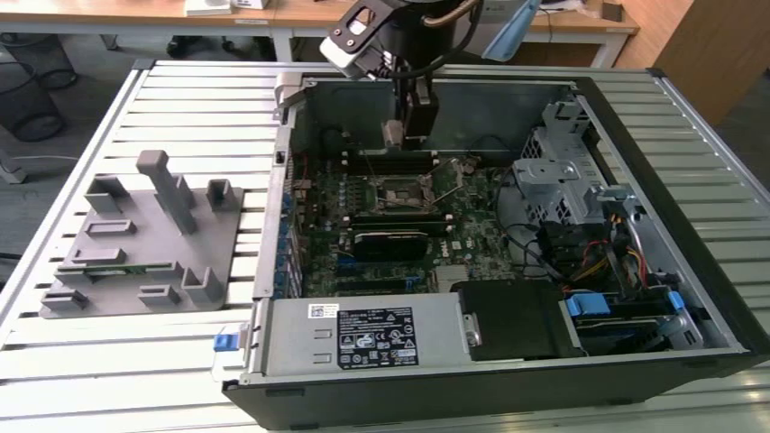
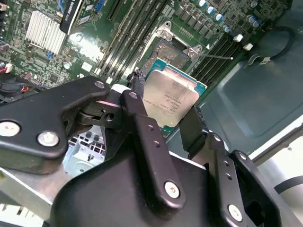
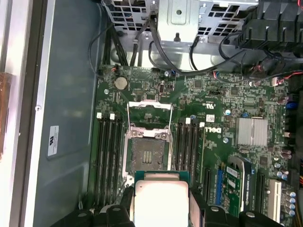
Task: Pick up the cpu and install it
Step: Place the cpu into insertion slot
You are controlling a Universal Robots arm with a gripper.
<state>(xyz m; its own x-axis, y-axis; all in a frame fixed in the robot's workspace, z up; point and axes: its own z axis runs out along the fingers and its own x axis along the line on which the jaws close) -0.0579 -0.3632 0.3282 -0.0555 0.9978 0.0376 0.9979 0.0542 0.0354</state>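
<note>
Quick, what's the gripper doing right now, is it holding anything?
Gripper: shut on the cpu, holding it by its edges above the open, empty socket; not seated.

Open CPU socket lying uncovered and clear near the gripper clamping the cpu, hinged-up load plate standing at one end, RAM slots flanking both sides, cables and drive cage crowding beyond the plate
</note>
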